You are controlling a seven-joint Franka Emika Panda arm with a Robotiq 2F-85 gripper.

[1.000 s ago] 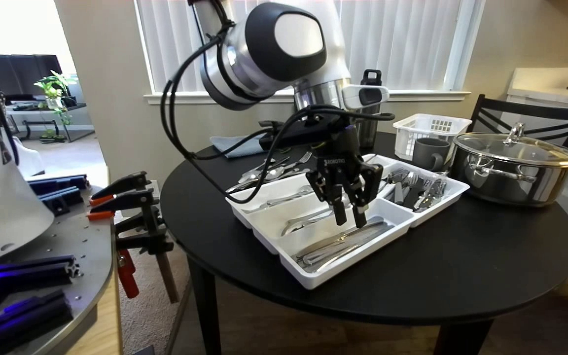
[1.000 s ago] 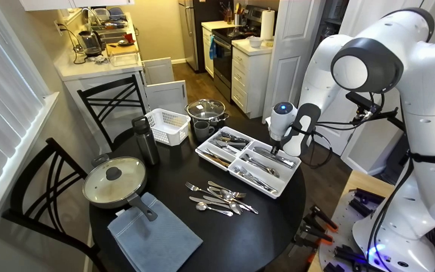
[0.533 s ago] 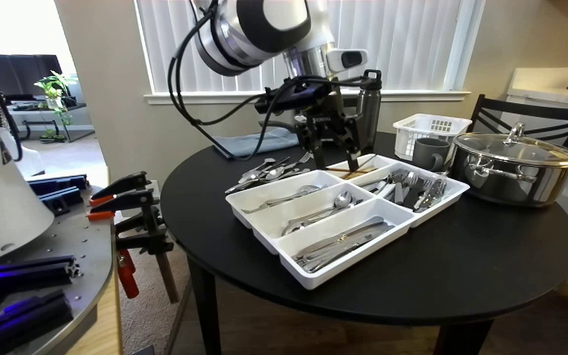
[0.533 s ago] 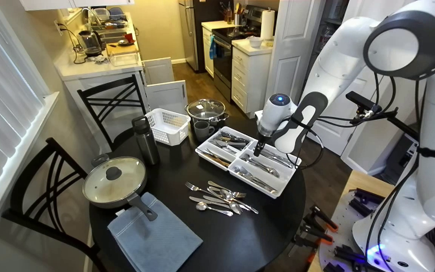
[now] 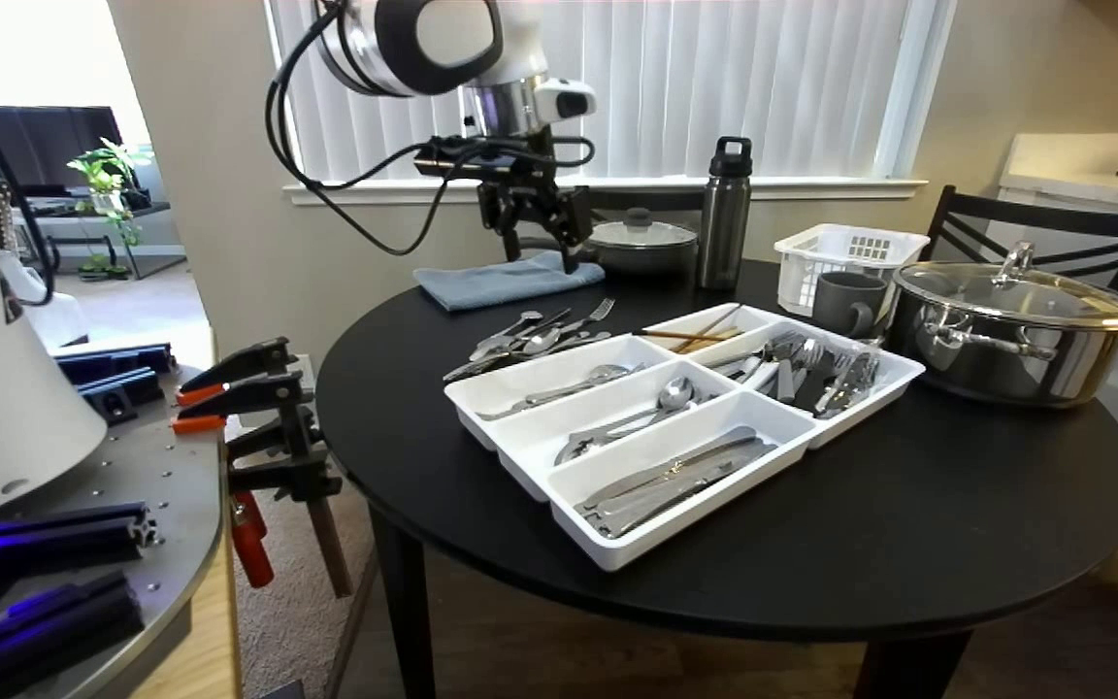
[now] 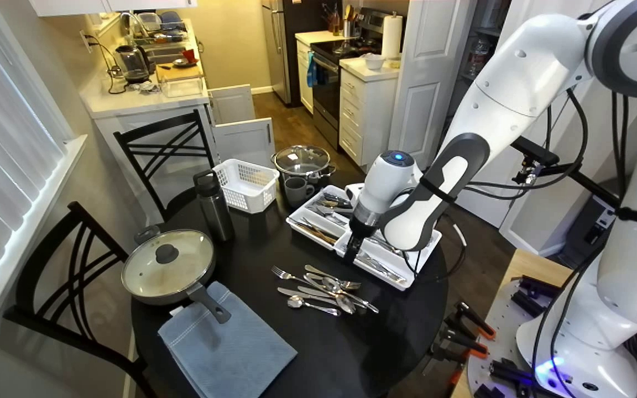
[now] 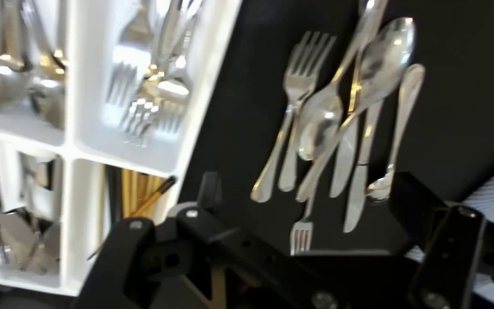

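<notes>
Loose cutlery (image 7: 322,122): forks, spoons and knives, overlapping in a heap on the black table (image 5: 908,515), beside the white tray (image 5: 612,555) but apart from it.
Gripper (image 5: 542,260): above the table, fingers (image 7: 209,189) spread wide, nothing between them; in the wrist view the heap shows between the tips, no contact seen.
Recent change: within the last second the gripper has crossed from over the tray's knives (image 5: 675,476) to the heap's side, and its fingers have parted from a narrow gap. The heap lies as it did.
Bearing on the work: judged from this, the hand is free, and the loose pieces now appear nearer to it than the knives.
Tray contents: five compartments; forks (image 7: 133,47) nearest the heap, spoons (image 7: 49,86) next, then knives; wooden sticks (image 7: 128,193) and mixed utensils (image 5: 802,374) in the other two.
Blue cloth (image 6: 227,348): folded, near the heap.
Lidded pan (image 6: 169,268): handle over the cloth.
Steel bottle (image 6: 218,215): near the pan.
White basket (image 6: 244,200): beyond the bottle.
Grey mug (image 6: 295,190): just beside the glass-lidded pot (image 6: 302,160).
</notes>
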